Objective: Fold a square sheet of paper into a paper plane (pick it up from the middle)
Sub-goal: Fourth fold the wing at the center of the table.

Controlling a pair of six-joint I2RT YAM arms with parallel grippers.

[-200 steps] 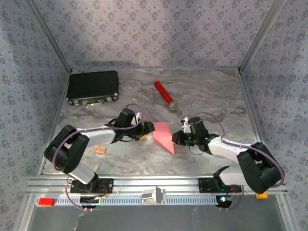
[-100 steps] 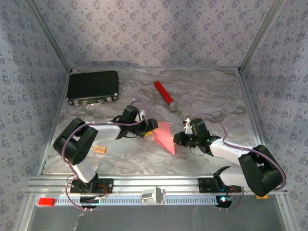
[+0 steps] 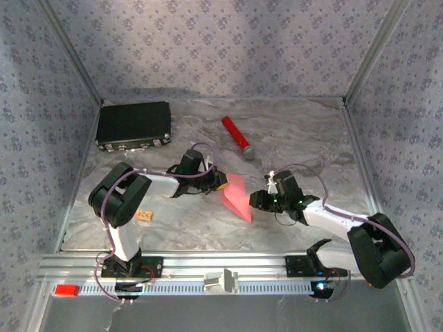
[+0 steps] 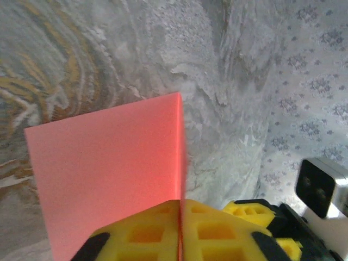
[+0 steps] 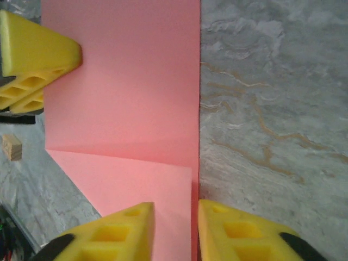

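Grip first, on the left: the left claw (image 3: pixel 220 182) is pinched fully shut on the 9 o'clock edge of the square sheet of paper (image 3: pixel 237 196). Its wrist view shows the yellow pads meeting with only the thin pink edge between them. From that claw the sheet runs off toward 3 o'clock.

Seen from above, the sheet is partly folded into a tapering shape. Its long axis runs from about 11 o'clock down to a point at about 5 o'clock, mid-tabletop (image 3: pixel 297 138), between the two arms. Whether its free part rests on the marble or hangs just above it I cannot tell.

Further right, the right claw (image 3: pixel 255 200) sits at the sheet's 3 o'clock side, near the pointed end, so the sheet lies at 9 o'clock from it. Its jaws stand partly apart, straddling the straight folded edge without clamping it, and it has hold of nothing.

By my judgement the left arm alone holds the paper, and the next crease turns on the right claw working along that 11-to-5 edge.
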